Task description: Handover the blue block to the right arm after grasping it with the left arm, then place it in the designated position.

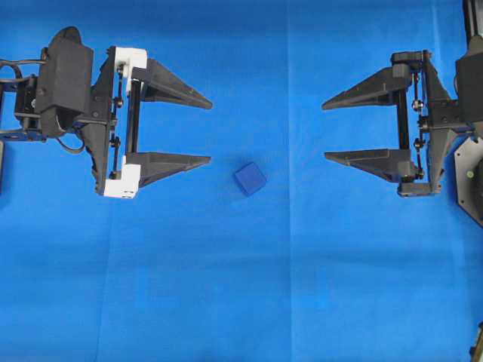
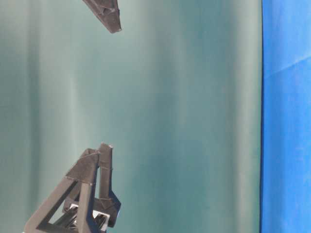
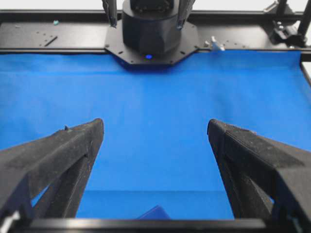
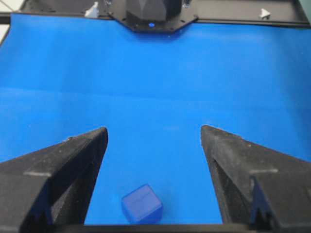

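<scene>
The blue block (image 1: 249,179), a small dark-blue cube, lies on the blue cloth (image 1: 241,286) near the middle, touched by nothing. My left gripper (image 1: 210,130), with white brackets, hovers to the block's left, open and empty, tips pointing right. My right gripper (image 1: 324,132) faces it from the right, also open and empty. The block lies a little nearer than the line between the two grippers. In the left wrist view only a sliver of the block (image 3: 154,212) shows at the bottom edge, below the gripper (image 3: 155,124). The right wrist view shows the block (image 4: 141,203) low between the wide jaws of the gripper (image 4: 153,129).
The right arm's black base (image 3: 150,29) and a black frame rail (image 3: 48,41) bound the cloth's far side in the left wrist view. The left arm's base (image 4: 150,12) does the same in the right wrist view. A black base plate (image 1: 472,177) sits at the overhead view's right edge.
</scene>
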